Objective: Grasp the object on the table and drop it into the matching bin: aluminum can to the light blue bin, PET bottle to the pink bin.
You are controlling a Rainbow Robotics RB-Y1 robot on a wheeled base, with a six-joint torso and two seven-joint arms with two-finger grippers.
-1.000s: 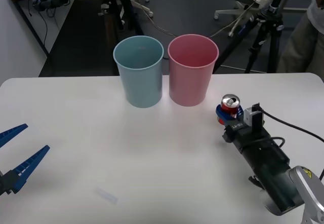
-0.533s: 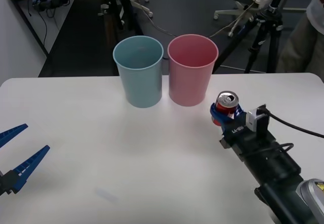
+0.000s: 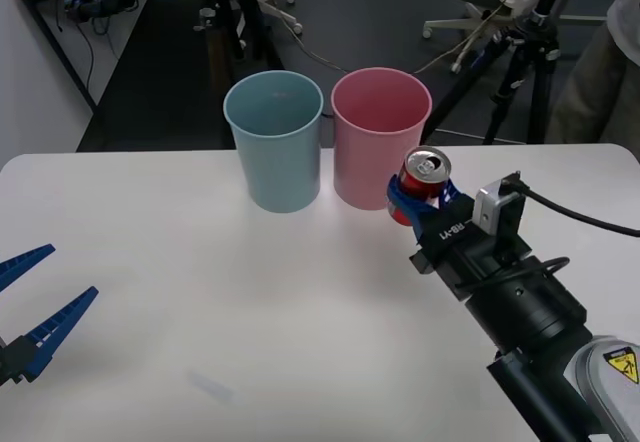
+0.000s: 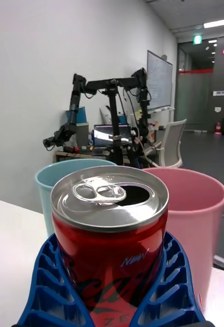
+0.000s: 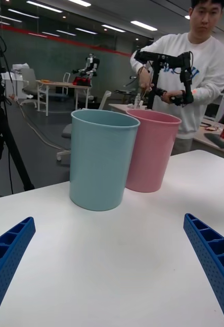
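White tabletop filled the front view: the table (image 3: pixel 200 302) had rounded corners and carried two tall tapered bins standing upright side by side near its far edge. The light blue bin (image 3: pixel 274 142) stood just beside the pink bin (image 3: pixel 379 140), on that bin's left, their walls nearly touching. The right hand (image 3: pixel 415 200) was closed around the aluminum can (image 3: pixel 422 177), a small red can with a silver top, which it held upright and raised off the table, directly in front of the pink bin's right side with its top no lower than that bin's rim. The dark right arm ran back from the can toward the near right corner of the table. The left hand (image 3: pixel 30 307) hung well to the left of the pink bin, at the table's near left edge, its two blue ribbed fingers spread wide with nothing between them.

From the right wrist view, the aluminum can (image 4: pixel 111 230) sat clamped between the blue ribbed fingers (image 4: pixel 168 296), its pull tab and drinking hole facing up. Behind the can rose the pink bin (image 4: pixel 194 225), with the light blue bin (image 4: pixel 53 176) beside it.

From the left wrist view, the blue fingers (image 5: pixel 209 265) stood far apart and empty above the table (image 5: pixel 112 265). Beyond them the light blue bin (image 5: pixel 102 158) stood in front of, and just beside, the pink bin (image 5: pixel 150 150).
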